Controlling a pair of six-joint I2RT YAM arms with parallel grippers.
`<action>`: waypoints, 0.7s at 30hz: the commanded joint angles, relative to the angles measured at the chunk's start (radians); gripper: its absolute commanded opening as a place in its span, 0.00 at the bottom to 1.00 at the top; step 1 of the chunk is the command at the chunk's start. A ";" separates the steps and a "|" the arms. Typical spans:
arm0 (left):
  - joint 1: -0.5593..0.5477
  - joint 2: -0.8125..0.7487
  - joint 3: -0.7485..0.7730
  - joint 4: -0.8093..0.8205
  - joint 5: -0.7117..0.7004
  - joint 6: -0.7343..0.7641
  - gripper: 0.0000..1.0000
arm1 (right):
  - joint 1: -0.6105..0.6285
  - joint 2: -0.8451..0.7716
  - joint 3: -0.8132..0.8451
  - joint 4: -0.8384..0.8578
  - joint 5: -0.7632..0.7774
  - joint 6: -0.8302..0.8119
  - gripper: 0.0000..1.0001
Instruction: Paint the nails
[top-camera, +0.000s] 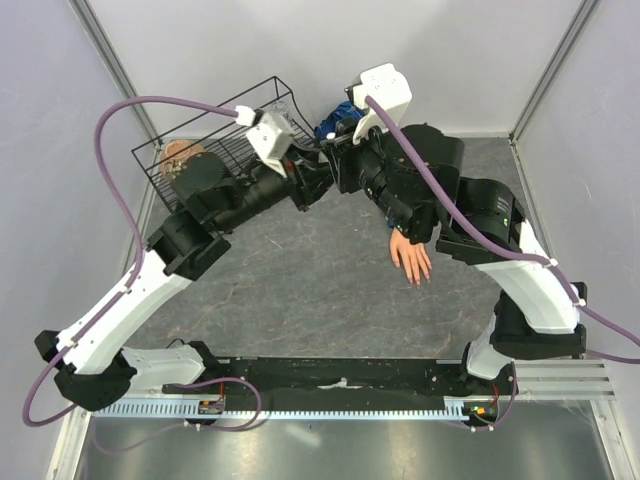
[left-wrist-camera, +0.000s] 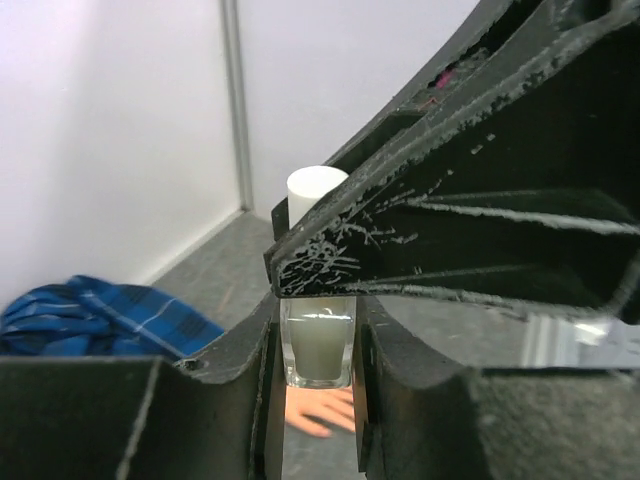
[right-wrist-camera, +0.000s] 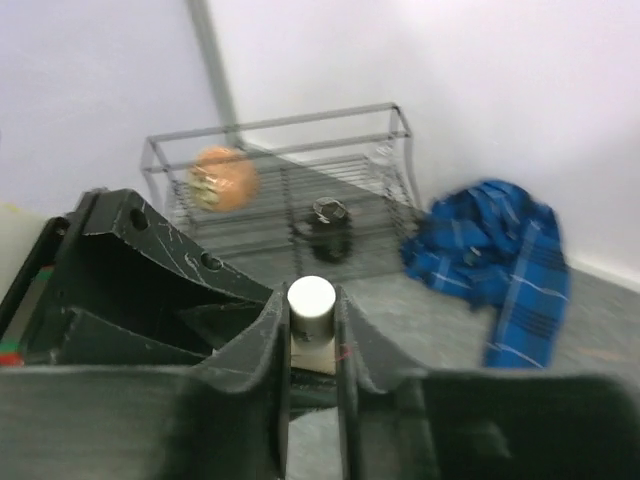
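Observation:
The flesh-coloured mannequin hand (top-camera: 410, 258) lies palm down on the table right of centre, and its nails are too small to make out. It also shows blurred below the bottle in the left wrist view (left-wrist-camera: 320, 410). Its blue plaid sleeve (top-camera: 335, 120) lies bunched at the back. My left gripper (left-wrist-camera: 318, 350) is shut on the glass body of a small clear bottle (left-wrist-camera: 318, 345). My right gripper (right-wrist-camera: 311, 310) is shut on the bottle's white cap (right-wrist-camera: 311, 298). Both grippers meet above the table's back centre, the left gripper (top-camera: 315, 185) beside the right gripper (top-camera: 340, 170).
A black wire basket (top-camera: 215, 150) stands at the back left, holding an orange-brown ball (right-wrist-camera: 222, 178) and a small dark object (right-wrist-camera: 330, 235). White walls close in the back and sides. The plaid cloth (right-wrist-camera: 500, 250) lies right of the basket.

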 joint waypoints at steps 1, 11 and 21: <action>0.005 0.063 0.014 0.051 -0.200 0.200 0.02 | 0.039 0.015 -0.057 -0.174 -0.014 0.073 0.40; 0.046 -0.071 -0.104 0.006 0.315 0.093 0.02 | -0.303 -0.246 -0.362 0.024 -0.752 0.073 0.84; 0.094 -0.061 -0.074 -0.020 0.597 -0.011 0.02 | -0.424 -0.237 -0.310 0.025 -1.230 0.057 0.60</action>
